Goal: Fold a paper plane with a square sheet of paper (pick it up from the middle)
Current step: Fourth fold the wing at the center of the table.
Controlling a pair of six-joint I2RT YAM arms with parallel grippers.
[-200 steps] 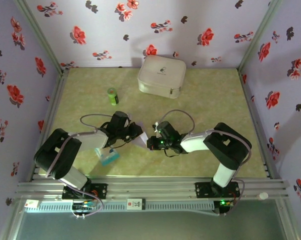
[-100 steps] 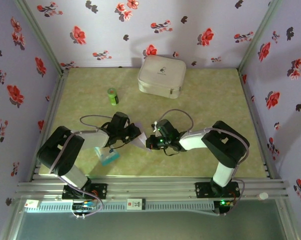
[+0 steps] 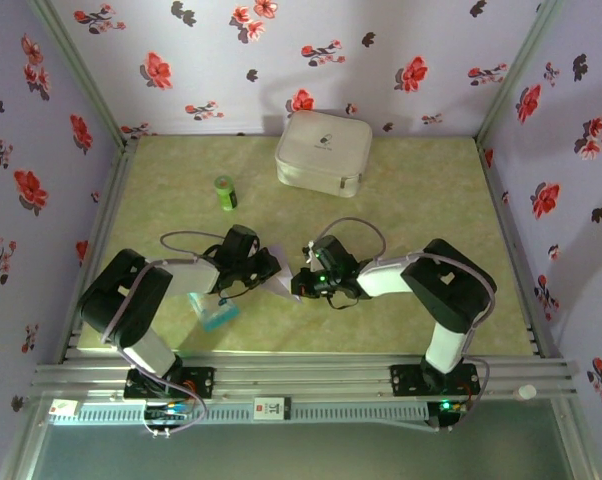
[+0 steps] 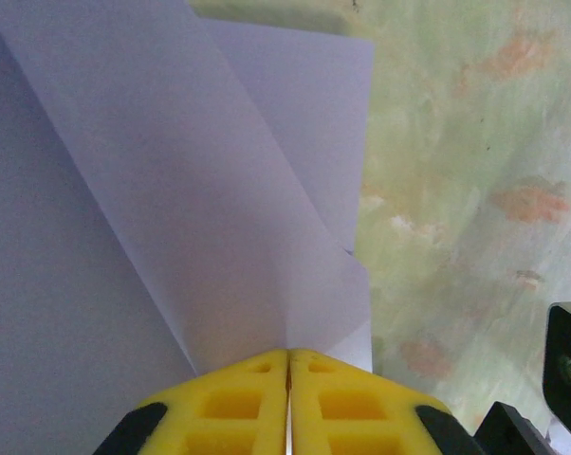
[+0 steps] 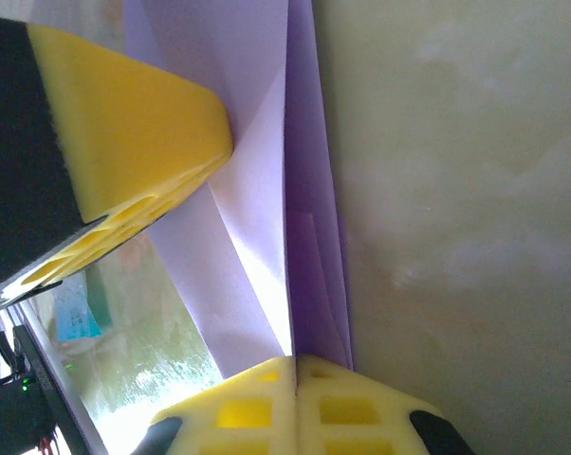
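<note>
Seemingly midway: left pincer (image 4: 287, 356) and right pincer (image 5: 293, 361) are clamping the creased pale lavender paper sheet (image 4: 219, 209); dart folds are remaining.

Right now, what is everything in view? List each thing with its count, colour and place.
lavender paper sheet: one, pale lavender, partly folded, mid-table between the grippers
white case: one, white, far side of the table
green bottle: one, green, left of the case
plastic packet: one, blue and white, near side by the left arm
table: one, mottled yellow-green
left gripper: one, yellow pads, shut on the sheet
right gripper: one, yellow pads, shut on the sheet
</note>
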